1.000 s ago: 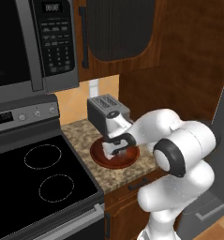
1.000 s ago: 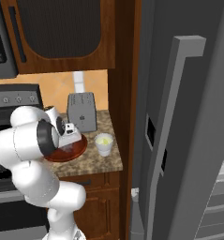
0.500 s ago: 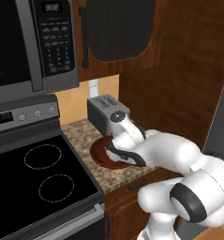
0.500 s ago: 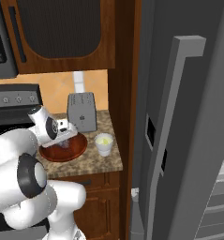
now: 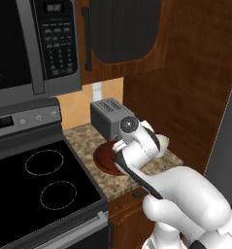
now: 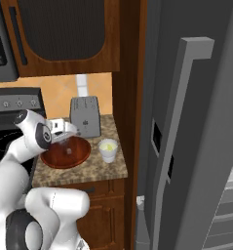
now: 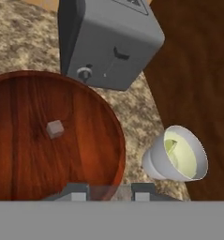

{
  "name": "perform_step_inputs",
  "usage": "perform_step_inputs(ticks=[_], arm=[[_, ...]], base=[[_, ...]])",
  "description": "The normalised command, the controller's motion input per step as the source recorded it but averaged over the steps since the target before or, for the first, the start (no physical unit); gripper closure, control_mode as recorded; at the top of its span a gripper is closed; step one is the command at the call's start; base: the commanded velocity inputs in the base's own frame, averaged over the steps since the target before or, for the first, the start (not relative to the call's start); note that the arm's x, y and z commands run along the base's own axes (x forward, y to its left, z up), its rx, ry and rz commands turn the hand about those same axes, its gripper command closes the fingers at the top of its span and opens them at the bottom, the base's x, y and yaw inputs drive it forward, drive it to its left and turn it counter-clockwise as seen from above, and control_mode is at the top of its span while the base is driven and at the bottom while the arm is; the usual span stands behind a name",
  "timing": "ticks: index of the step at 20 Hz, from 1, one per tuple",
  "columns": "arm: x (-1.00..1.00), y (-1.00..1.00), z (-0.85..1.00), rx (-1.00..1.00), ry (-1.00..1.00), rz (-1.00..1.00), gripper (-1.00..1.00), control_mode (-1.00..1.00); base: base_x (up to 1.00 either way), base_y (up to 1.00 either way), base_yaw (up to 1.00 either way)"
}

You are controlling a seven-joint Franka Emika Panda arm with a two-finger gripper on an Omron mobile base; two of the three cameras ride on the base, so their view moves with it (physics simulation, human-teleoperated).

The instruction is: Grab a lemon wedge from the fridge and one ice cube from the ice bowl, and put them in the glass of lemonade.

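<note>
In the hand view the gripper (image 7: 105, 191) hangs above the near rim of the ice bowl (image 7: 97, 117); its jaws stand narrow and I cannot tell if they hold anything. One ice cube (image 7: 55, 129) lies in the bowl at 10 o'clock from the fingertips, and the glass of lemonade (image 7: 179, 153) stands at 2 o'clock, just beside the bowl, probably so the carry is short.

The ice bowl (image 6: 65, 152) sits on the counter (image 6: 96, 170), between the stove (image 5: 40, 189) on its left and the glass of lemonade (image 6: 108, 150) on its right. One ice cube (image 7: 55, 129) lies inside the bowl. The toaster (image 6: 85, 116) stands behind both, against the wall. The fridge (image 6: 196, 127) stands right of the counter, and the microwave (image 5: 30, 44) hangs above the stove.
</note>
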Motion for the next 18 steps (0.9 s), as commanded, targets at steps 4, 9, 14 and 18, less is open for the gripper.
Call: perform_step_inputs(ticks=[4,9,14,18], arm=[[-0.04,-0.44,0.62,0.01,-0.07,-0.08,1.0,-1.0],[-0.07,-0.5,0.47,0.1,0.0,-0.11,1.0,-1.0],[-0.11,-0.33,0.02,0.15,0.0,-0.16,1.0,-1.0],[0.0,-0.29,0.0,0.07,0.0,-0.17,1.0,-1.0]], base=[[0.0,0.0,0.0],[0.0,0.0,0.0],[0.0,0.0,0.0],[0.0,0.0,0.0]])
